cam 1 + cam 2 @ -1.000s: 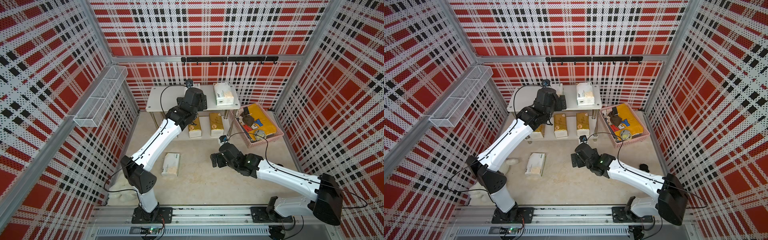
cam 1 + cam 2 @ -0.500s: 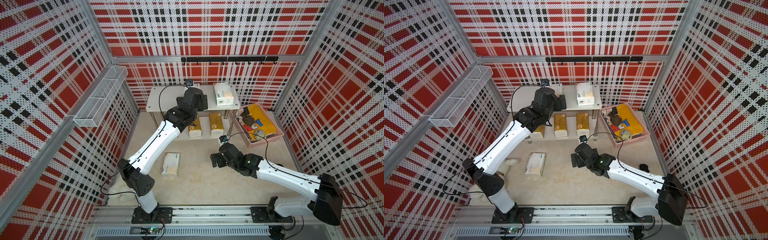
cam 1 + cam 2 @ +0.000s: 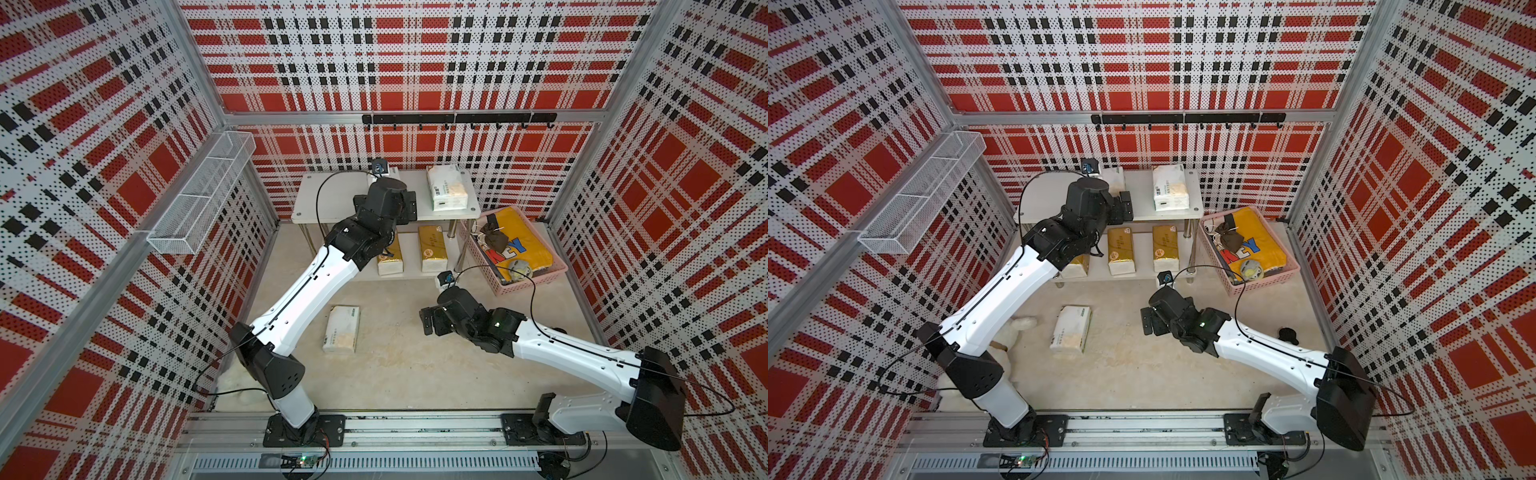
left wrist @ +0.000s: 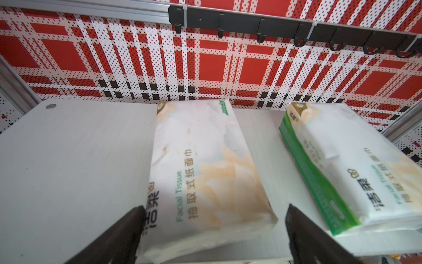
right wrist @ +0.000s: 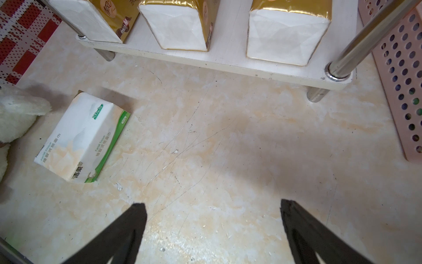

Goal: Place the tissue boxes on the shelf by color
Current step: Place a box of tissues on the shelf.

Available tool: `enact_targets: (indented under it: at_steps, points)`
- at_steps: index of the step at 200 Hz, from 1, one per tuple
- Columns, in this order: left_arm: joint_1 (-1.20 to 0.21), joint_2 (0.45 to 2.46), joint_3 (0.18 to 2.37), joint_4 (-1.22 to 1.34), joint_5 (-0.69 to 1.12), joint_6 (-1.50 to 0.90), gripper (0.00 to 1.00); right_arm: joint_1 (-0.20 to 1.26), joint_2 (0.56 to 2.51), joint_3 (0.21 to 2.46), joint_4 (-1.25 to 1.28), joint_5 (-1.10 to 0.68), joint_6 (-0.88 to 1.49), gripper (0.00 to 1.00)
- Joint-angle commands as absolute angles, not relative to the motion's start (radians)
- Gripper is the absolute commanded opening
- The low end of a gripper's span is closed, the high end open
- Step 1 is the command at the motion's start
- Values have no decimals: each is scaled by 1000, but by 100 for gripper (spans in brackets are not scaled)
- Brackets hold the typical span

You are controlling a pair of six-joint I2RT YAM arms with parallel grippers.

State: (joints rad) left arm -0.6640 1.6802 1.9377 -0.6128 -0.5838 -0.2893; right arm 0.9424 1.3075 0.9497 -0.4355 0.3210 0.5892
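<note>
We see the two-tier shelf point(image 3: 332, 203) with three gold tissue packs point(image 5: 180, 25) on its lower board and, on top, the middle white pack point(image 4: 205, 169) and end white pack point(image 4: 356, 164), both printed "Facial Tissue"; a pink basket point(image 5: 402, 91) alongside holds a yellow cloth point(image 3: 525, 232) lettered "KEY". A third white pack point(image 5: 82, 139), same print, lies on the worktop point(image 5: 228, 137). The left gripper point(image 4: 214, 206) holds its jaws apart astride the middle white pack's near end, and the right gripper point(image 5: 212, 203) has its jaws spread above the worktop.

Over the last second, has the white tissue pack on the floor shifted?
No. The white tissue pack lies just as far in front of the shelf, at the same angle.
</note>
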Motion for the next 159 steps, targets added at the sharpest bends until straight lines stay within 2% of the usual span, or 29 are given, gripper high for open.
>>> enact_targets:
  at_steps: [1, 116, 159]
  points:
    - [-667, 1647, 1933, -603, -607, -276, 99, 954, 1298, 946, -420, 338, 595, 100]
    - [-685, 1579, 1891, -625, -642, -294, 99, 963, 1296, 949, -424, 347, 597, 100]
    - [-760, 1517, 1843, -660, -722, -299, 99, 965, 1287, 947, -429, 361, 598, 100]
